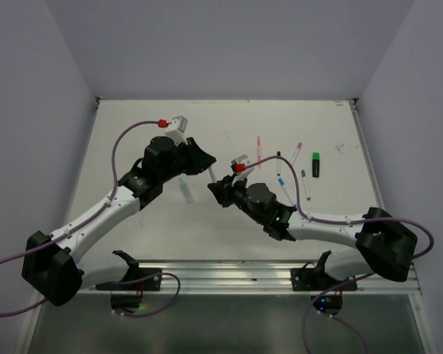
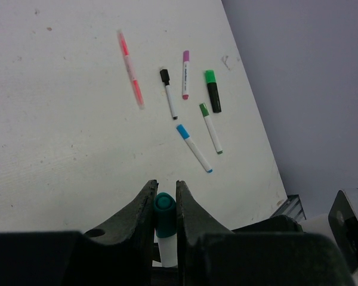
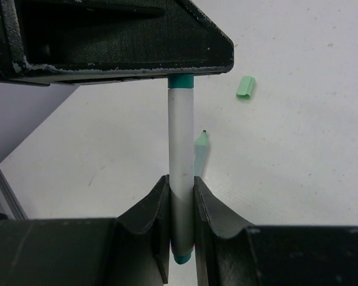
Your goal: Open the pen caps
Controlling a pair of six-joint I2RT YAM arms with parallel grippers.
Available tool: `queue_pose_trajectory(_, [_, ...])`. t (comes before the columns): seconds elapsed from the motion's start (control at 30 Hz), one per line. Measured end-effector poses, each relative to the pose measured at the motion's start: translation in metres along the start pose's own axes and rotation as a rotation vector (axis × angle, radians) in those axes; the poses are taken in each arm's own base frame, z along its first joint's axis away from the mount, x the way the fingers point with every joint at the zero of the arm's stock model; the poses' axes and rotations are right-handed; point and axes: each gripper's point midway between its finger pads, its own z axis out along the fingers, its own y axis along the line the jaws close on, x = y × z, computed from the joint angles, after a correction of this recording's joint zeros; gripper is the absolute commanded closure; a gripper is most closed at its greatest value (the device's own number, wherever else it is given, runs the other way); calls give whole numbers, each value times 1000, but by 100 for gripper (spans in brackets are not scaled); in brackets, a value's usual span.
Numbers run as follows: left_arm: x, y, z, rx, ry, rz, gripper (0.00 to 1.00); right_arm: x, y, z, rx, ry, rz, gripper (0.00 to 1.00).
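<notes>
A white pen (image 3: pixel 181 137) is held between both grippers above the table. My left gripper (image 2: pixel 165 186) is shut on its teal cap (image 2: pixel 164 210); the cap's base also shows in the right wrist view (image 3: pixel 181 81) under the left gripper's fingers (image 3: pixel 119 47). My right gripper (image 3: pixel 180 182) is shut on the white barrel. In the top view the left gripper (image 1: pixel 205 165) and right gripper (image 1: pixel 220 184) meet mid-table. A loose pale green cap (image 3: pixel 245 87) lies on the table beside its uncapped pen (image 3: pixel 200 152).
Capped pens lie at the back right: a pink pen (image 2: pixel 130 69), and ones with a black cap (image 2: pixel 164 75), a magenta cap (image 2: pixel 185 56), a dark green cap (image 2: pixel 204 109) and a blue cap (image 2: pixel 182 130). A black highlighter has a bright green cap (image 2: pixel 210 76). The table's right edge (image 1: pixel 365 155) is beyond them.
</notes>
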Motion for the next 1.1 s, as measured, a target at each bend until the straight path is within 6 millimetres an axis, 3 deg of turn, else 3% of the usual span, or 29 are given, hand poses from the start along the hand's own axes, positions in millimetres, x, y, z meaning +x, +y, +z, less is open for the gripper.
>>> queue_pose_trajectory(0.93, [-65, -18, -1, -73, -48, -78, 100, -51, 8, 6, -27, -214, 65, 100])
queue_pose_trajectory(0.97, [-87, -17, 1, -86, -127, -76, 100, -40, 8, 6, -34, -174, 54, 100])
queue_pose_trajectory(1.03, [-171, -20, -10, -81, -385, -82, 100, 20, 5, -4, -42, 1, 6, 100])
queue_pose_trajectory(1.1, [-250, -31, -47, -50, -648, -84, 100, 88, -10, -20, -20, 210, -50, 100])
